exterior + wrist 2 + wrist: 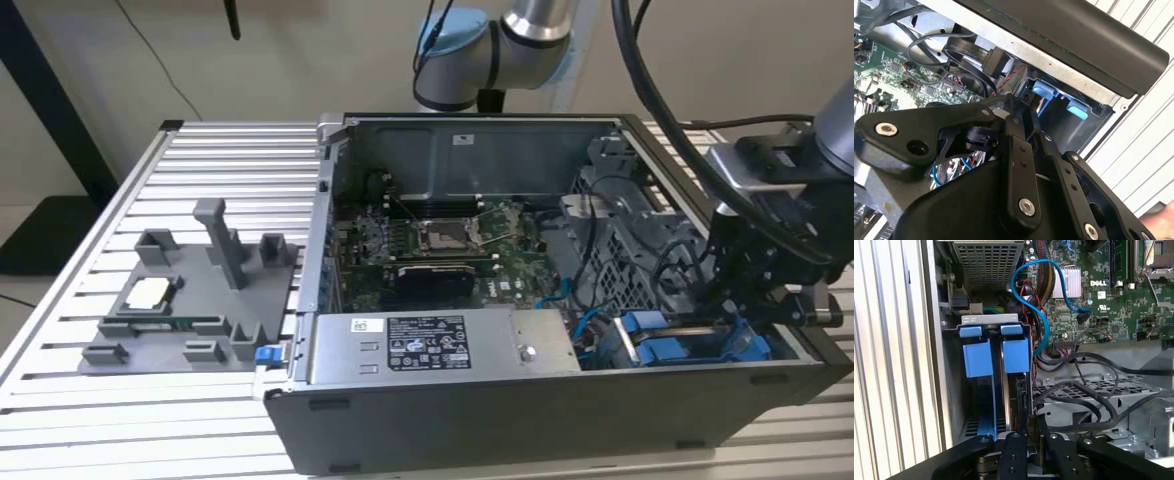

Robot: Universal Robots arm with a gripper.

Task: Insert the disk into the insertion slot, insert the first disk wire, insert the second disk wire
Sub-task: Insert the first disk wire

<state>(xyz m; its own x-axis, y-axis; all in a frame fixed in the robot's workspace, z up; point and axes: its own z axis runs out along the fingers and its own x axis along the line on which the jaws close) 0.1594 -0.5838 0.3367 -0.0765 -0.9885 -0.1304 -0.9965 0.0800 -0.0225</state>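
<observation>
Disk (1016,357) seated in insertion slot (989,319), directly ahead of gripper (1029,421): first step done. Jaws nearly together; whether they pinch anything, unclear. Black wires (1081,392) lie beside gripper, apart from disk; both wire steps judged unfinished.

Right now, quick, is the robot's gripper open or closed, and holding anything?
Gripper: nearly closed, whether holding anything unclear; it sits at the insertion slot.
</observation>
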